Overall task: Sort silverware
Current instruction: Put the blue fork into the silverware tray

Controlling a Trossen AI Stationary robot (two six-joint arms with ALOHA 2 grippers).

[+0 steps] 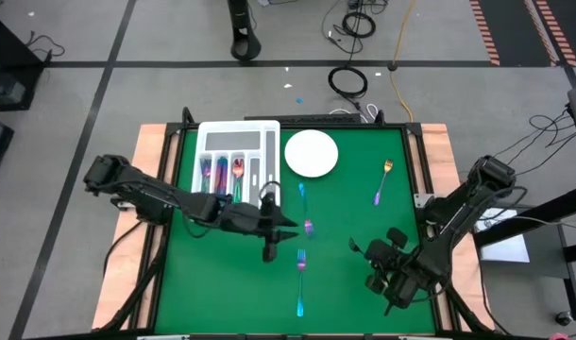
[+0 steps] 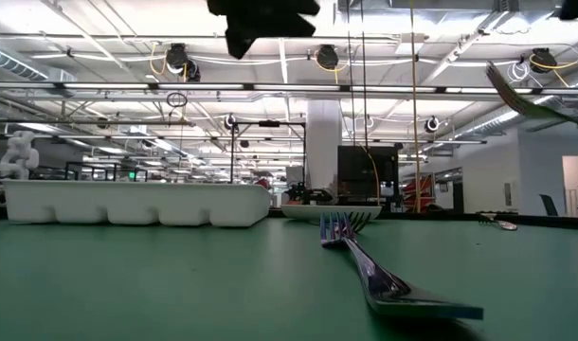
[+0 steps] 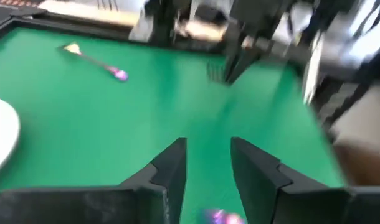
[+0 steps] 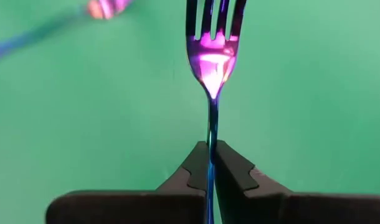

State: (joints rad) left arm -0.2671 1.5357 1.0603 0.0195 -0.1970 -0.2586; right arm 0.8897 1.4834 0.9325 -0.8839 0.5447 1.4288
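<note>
Iridescent silverware lies scattered on the green table (image 1: 354,203). My right gripper (image 4: 210,149) hangs over the table's near right part (image 1: 361,248), shut on a purple-blue fork (image 4: 212,62) that also shows raised in the low view (image 2: 521,95). My left gripper (image 3: 209,162) is open above the table's middle (image 1: 286,225), touching nothing, with a pink-ended piece (image 3: 224,216) just below it (image 1: 309,227). Another fork (image 1: 300,274) lies flat near the near edge (image 2: 384,279). A gold-and-purple piece (image 1: 382,181) lies at the far right. More silverware (image 1: 222,170) sits in the tray. My right gripper pinches the fork's thin handle (image 4: 210,127) just behind the head, between its two fingers. The fingers lie along the handle, and the tines point away from the gripper. The fork is lifted clear of the table and tilts in the low view.
The white divided tray (image 1: 239,132) stands at the far left of the mat, and the round white plate (image 1: 312,153) sits beside it. Wooden borders (image 1: 439,161) frame the green table. Cables lie on the floor beyond the far edge.
</note>
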